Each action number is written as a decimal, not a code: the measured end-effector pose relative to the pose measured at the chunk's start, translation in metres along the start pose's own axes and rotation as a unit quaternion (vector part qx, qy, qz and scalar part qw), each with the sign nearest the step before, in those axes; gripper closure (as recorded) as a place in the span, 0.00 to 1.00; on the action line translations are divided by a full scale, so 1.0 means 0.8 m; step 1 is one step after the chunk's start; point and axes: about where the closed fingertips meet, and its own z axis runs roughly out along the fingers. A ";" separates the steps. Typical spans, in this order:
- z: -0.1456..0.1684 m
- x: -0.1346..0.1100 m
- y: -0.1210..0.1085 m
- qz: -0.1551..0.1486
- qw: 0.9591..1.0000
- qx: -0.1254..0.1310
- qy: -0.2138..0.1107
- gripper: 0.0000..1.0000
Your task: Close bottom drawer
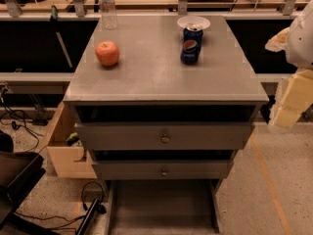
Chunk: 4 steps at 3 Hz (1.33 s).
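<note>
Pepsi logo on can (190,50); bowl just behind it is white. Can sits on cabinet top (156,77) w/ apple (107,53) & bottle (107,6). Low centre, bottom drawer (161,204) is pulled out toward cam. At right edge, gripper (293,99) is up & right of drawer, well apart from it; apart or together, can't tell.

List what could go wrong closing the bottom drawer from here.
The bottom drawer is pulled far out, its front past the view's lower edge, and the gripper is not in view, so an off-centre push might skew and jam it. A hard shove could jolt the cabinet, toppling the can or rolling the apple.
</note>
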 end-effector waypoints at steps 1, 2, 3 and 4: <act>0.000 0.000 0.000 0.000 1.000 0.000 0.000 0.00; 0.009 0.008 0.004 0.003 1.000 0.012 0.012 0.00; 0.032 0.027 0.034 0.000 1.000 0.028 0.004 0.00; 0.088 0.066 0.078 0.028 0.999 0.031 -0.016 0.00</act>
